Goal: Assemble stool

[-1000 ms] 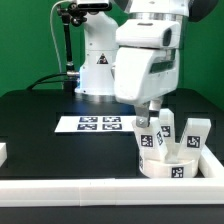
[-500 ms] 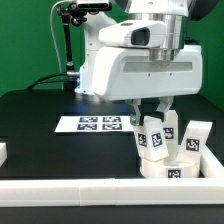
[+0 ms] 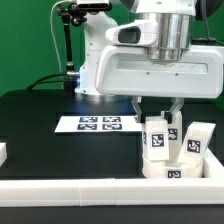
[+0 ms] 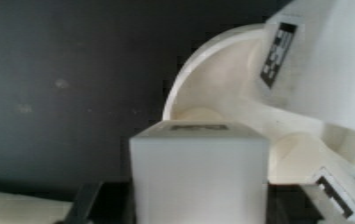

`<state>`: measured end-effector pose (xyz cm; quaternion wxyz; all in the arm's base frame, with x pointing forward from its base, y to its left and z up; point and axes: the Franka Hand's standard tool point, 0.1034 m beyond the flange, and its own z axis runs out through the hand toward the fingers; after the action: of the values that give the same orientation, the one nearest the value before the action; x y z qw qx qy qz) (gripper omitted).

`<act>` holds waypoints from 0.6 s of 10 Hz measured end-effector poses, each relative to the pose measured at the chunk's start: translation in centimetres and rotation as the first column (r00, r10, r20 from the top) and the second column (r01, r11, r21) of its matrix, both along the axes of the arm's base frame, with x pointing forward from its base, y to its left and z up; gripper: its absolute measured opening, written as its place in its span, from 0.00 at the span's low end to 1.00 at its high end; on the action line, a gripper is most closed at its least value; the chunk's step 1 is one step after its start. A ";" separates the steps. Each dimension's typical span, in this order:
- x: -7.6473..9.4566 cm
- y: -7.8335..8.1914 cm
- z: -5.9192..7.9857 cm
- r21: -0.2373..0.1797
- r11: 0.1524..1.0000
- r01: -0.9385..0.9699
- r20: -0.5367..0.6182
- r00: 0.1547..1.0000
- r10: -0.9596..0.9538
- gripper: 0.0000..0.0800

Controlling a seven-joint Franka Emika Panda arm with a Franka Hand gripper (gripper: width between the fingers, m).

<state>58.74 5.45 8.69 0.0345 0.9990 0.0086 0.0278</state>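
Note:
The round white seat [image 3: 158,171] lies at the exterior view's right, near the front rail. My gripper [image 3: 158,112] is shut on one white tagged leg [image 3: 157,138] and holds it upright on the seat. Two more tagged legs [image 3: 195,140] stand on the seat, one upright behind it and one leaning over to its right. In the wrist view the held leg [image 4: 195,160] fills the space between my dark fingers [image 4: 106,203], with the gripper [image 4: 195,205] around it. The seat's curved rim [image 4: 218,75] and a tagged leg [image 4: 280,50] show beyond.
The marker board [image 3: 90,123] lies flat on the black table at mid-left. A long white border rail [image 3: 80,190] runs along the front edge. A small white block [image 3: 3,152] sits at the left edge. The arm's base [image 3: 100,65] stands behind.
My wrist has turned about its vertical axis, so the hand now shows its broad side. The held leg has turned with it and shifted slightly to the exterior view's right.

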 end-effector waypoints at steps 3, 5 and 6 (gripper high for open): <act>0.0 0.2 0.0 0.022 0.980 0.197 0.010 0.980 -0.198 0.42; 0.0 0.3 0.0 0.035 0.951 0.307 0.013 0.951 -0.307 0.42; 0.0 0.3 0.0 0.045 0.931 0.363 0.013 0.932 -0.363 0.42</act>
<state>58.72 5.80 8.67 0.0184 0.9835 -0.1770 0.0315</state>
